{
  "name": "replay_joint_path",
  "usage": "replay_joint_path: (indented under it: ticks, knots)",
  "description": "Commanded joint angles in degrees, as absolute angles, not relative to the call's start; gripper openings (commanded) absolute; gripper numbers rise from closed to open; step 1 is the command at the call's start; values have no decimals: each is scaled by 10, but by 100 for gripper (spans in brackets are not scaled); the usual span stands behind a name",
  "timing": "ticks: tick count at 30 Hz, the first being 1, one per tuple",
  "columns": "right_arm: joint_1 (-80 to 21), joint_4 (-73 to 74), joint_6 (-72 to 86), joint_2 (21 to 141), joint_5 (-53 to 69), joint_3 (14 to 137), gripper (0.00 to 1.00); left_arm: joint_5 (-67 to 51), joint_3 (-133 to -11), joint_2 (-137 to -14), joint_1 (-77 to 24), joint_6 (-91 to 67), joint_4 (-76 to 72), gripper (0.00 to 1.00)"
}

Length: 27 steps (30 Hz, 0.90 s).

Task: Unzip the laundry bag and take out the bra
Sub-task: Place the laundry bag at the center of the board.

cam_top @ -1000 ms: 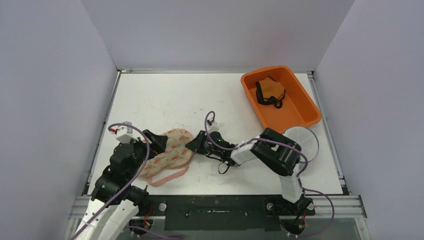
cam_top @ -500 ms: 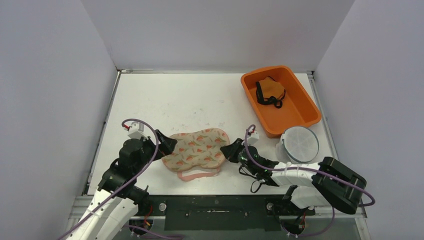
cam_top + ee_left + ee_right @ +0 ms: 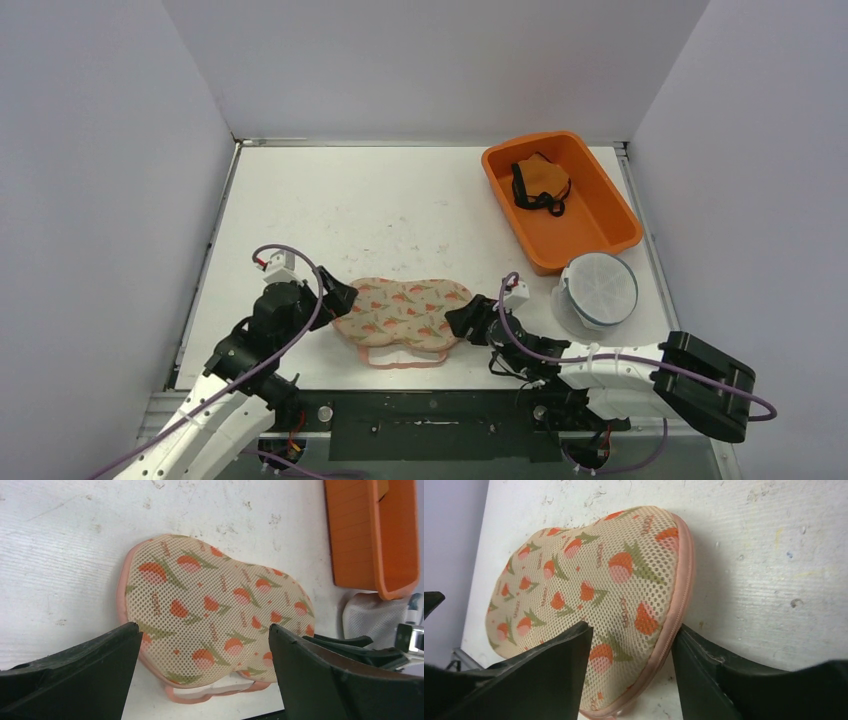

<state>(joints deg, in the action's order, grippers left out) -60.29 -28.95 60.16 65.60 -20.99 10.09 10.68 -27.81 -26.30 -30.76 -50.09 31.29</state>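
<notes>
Right gripper straddles laundry bag (jaws parted); left gripper wide.

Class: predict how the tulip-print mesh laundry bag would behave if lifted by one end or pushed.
The laundry bag is thin mesh, so it probably feels light and sags somewhat. Its domed shape suggests padded contents that may hold some form. Lying flat on the table, it would likely slide, not roll.
</notes>
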Motion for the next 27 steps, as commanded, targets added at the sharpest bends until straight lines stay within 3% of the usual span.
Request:
replay_joint_path:
  ticks: [1, 7, 15, 19, 27]
  knots:
    - [-610, -247, 577, 617, -246, 122, 68, 144, -278, -297, -332, -517, 317, 99]
    - [-610, -147, 532, 558, -267, 158, 86, 183, -289, -325, -373, -525, 311, 99]
    - [-528, -70, 423, 554, -194, 251, 89, 235, -301, -343, -403, -545, 309, 99]
    - [-467, -76, 373, 644, -116, 327, 87, 265, -287, -322, -405, -588, 315, 97]
    - [-423, -82, 333, 885, -82, 526, 82, 242, -261, -324, -433, -556, 286, 97]
